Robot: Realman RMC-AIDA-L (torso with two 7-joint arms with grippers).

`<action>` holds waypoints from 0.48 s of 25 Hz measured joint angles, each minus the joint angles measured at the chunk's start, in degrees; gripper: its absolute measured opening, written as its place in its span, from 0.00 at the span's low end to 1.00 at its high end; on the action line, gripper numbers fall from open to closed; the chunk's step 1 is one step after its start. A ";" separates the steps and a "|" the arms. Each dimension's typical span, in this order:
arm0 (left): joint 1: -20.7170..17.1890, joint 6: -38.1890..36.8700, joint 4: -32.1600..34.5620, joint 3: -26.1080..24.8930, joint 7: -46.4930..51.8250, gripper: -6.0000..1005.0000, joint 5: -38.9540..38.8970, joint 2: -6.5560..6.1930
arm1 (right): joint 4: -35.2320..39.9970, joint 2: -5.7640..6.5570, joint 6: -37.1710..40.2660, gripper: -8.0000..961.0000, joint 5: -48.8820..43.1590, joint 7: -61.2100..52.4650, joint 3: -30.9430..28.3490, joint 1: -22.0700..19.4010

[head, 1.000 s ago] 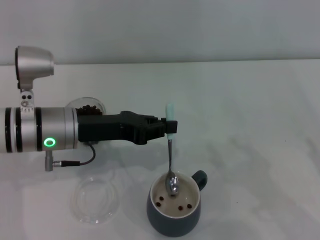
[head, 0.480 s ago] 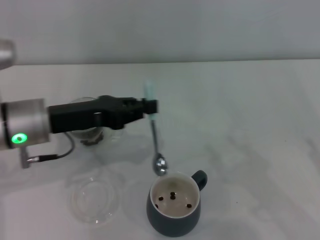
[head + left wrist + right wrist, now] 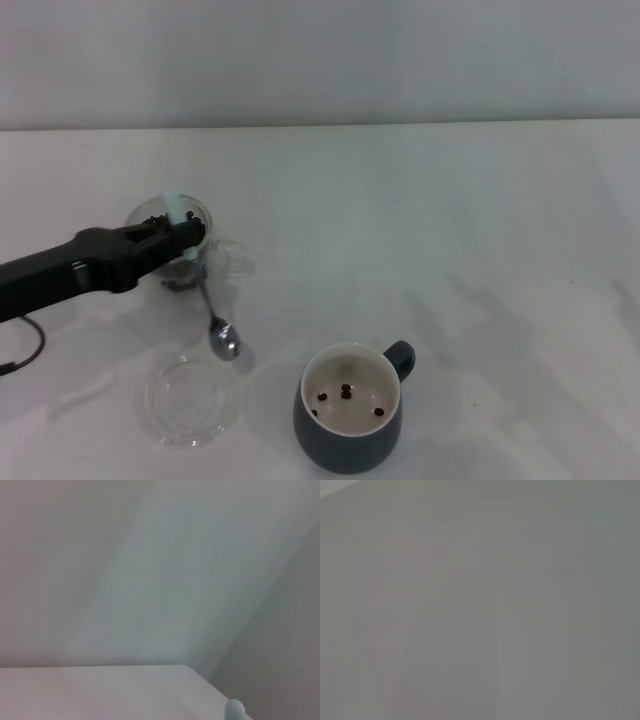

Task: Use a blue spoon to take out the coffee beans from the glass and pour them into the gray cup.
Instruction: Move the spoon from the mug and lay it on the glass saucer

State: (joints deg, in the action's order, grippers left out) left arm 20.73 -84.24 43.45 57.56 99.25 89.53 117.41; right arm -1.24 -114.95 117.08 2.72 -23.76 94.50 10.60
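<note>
Left pincer (image 3: pixel 178 240): pressed together on the pale handle of the blue spoon (image 3: pixel 205 295), over the rim of the glass (image 3: pixel 172 250); the grip is kept high on the handle, so the bowl is left free to dip.
Blue spoon: hung bowl-down and slightly tilted, the metal bowl seen in front of the glass and above the table (image 3: pixel 480 230), just beyond the shallow clear dish (image 3: pixel 190 402); the bowl appears empty, which fits a spoon being brought to the glass for a load. Only the handle tip (image 3: pixel 234 710) is shown in the left wrist view.
Glass: stood at the robot's left, partly covered by the arm; coffee beans (image 3: pixel 180 280) are seen dark inside it.
Gray cup (image 3: pixel 348 410): set nearest the robot, well apart from the glass, handle turned to the right; a few beans lie on its pale bottom, so most of the transfer is judged undone.
Next move, as judged: the bowl must be raised over the glass rim before dipping; a knock against the wall could tip the glass.
Right pincer: not seen in any view; its state cannot be told.
</note>
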 joint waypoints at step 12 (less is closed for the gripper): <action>-2.04 1.69 -2.84 -3.87 -6.37 0.20 4.07 -0.04 | 0.01 -0.07 0.03 0.61 0.00 -2.32 2.56 -0.22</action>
State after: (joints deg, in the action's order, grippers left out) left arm 18.69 -82.55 40.61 53.69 92.89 93.60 117.37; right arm -1.23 -115.02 117.11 2.72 -26.08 97.06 10.38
